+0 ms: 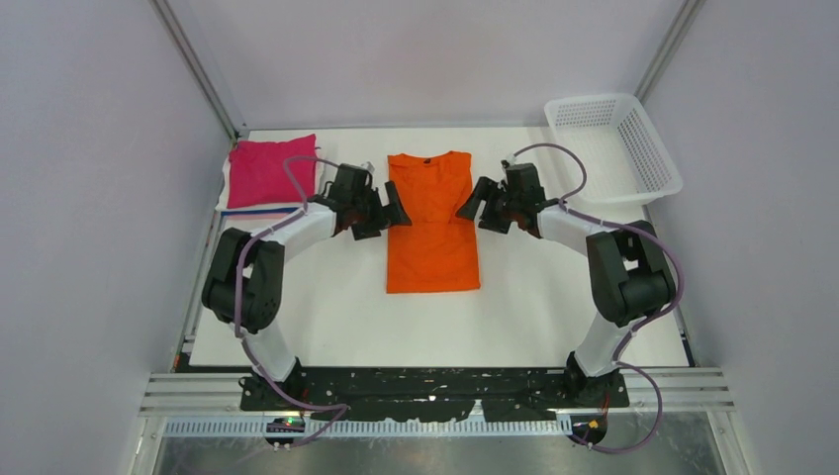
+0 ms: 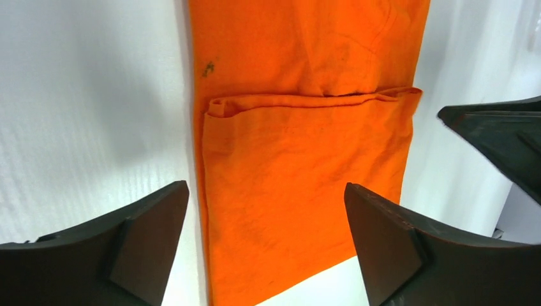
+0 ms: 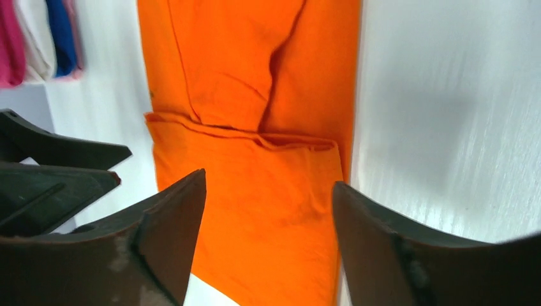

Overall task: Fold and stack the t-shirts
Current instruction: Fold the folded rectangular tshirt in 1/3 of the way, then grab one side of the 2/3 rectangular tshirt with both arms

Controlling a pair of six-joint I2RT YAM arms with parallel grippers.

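Top external view: orange shirt [image 1: 432, 223] is folded narrow, not yet stacked; left gripper [image 1: 389, 216] and right gripper [image 1: 473, 213] are held released, empty.

We note the bright orange cloth t-shirt [image 2: 306, 191] cropped in both wrist views; the magenta-pink folded t-shirt [image 1: 271, 170] hides most of those beneath.

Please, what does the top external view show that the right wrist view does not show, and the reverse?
Only the top external view: the white basket at the far right corner, both whole arms, and the full outline of the orange t-shirt. Only the right wrist view: the rumpled edge of the fold across that shirt, in close detail. Both: the orange shirt, the stack of folded shirts with magenta in it, the open right pincer and the left pincer.
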